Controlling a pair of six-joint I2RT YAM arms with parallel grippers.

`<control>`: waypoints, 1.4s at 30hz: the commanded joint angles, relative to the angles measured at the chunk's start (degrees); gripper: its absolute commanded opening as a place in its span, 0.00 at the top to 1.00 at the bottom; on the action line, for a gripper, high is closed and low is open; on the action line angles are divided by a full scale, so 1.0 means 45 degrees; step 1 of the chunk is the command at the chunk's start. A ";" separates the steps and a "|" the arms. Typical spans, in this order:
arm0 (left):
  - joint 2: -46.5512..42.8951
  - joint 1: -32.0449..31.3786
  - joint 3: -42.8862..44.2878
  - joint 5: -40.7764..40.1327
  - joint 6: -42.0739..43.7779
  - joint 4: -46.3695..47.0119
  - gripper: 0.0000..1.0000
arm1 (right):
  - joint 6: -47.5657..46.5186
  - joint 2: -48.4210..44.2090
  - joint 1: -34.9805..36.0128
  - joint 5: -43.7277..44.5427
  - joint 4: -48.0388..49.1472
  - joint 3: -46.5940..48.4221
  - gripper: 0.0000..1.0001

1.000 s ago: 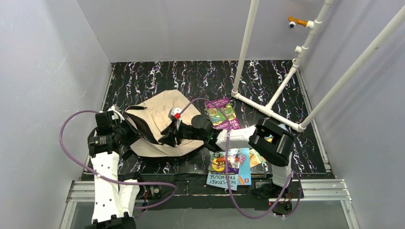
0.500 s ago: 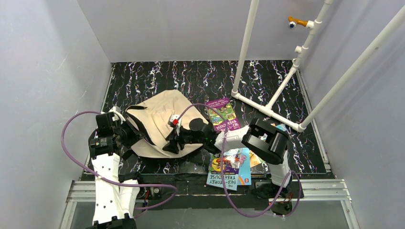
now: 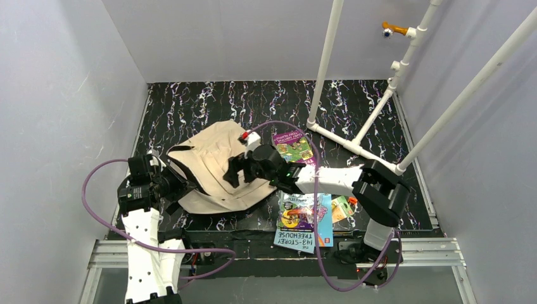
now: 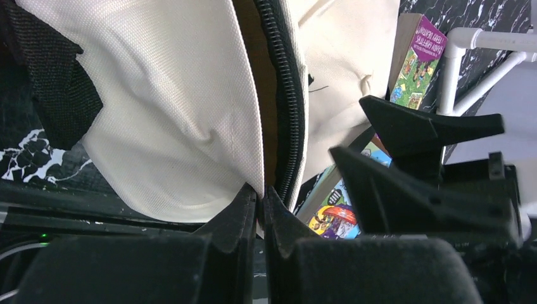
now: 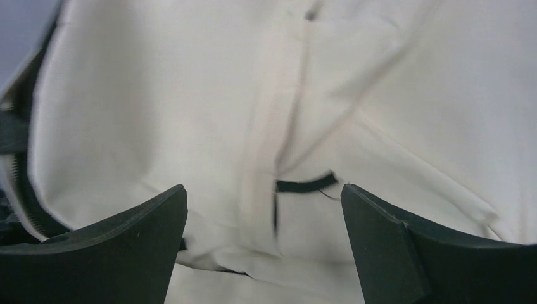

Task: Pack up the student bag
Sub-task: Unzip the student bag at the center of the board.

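Beige bag [image 3: 209,171] lay left of centre on the table [image 3: 253,101], near the left arm.
Left gripper [image 4: 259,197] pinched the bag's rim beside the zipper [image 4: 282,95]; right gripper [image 5: 263,193] hovered over the fabric, fingers spread.

Setting was a robotics lab test cell, not a lived-in room. Plain grey panels [image 3: 57,95] enclosed a black marbled table [image 3: 266,101] on three sides. Left arm [image 3: 142,253] and right arm [image 3: 335,179] stood at the near edge beside an aluminium rail [image 3: 424,248], with purple cables [image 3: 83,190] looping loose. A white pipe frame [image 3: 326,63] stood at the right. The only other items were a student bag [image 3: 209,152] and books [image 3: 304,218].
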 commanded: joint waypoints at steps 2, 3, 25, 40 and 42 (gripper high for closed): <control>-0.0363 0.0038 0.0248 -0.0042 -0.0582 -0.0840 1.00 | 0.2836 -0.1841 -0.0639 0.1202 -0.2964 -0.1241 0.02; -0.0396 0.0037 0.0369 -0.0381 -0.0664 -0.0850 1.00 | 0.2952 -0.2089 -0.0636 0.1105 -0.3382 -0.1457 0.02; -0.0873 0.0041 0.0666 -0.0486 -0.1459 -0.1458 1.00 | 0.6356 0.2371 -0.2230 -0.1219 0.2486 -0.1210 0.02; 0.1113 -0.0496 -0.2883 0.3940 -0.4238 0.4432 0.85 | 0.0099 0.7835 -0.3547 -0.0762 -0.8346 1.2792 0.02; 0.2018 -0.1344 -0.2457 0.3530 -0.4454 0.5314 0.86 | -0.0153 0.6734 -0.3710 -0.0747 -0.8926 1.1910 0.02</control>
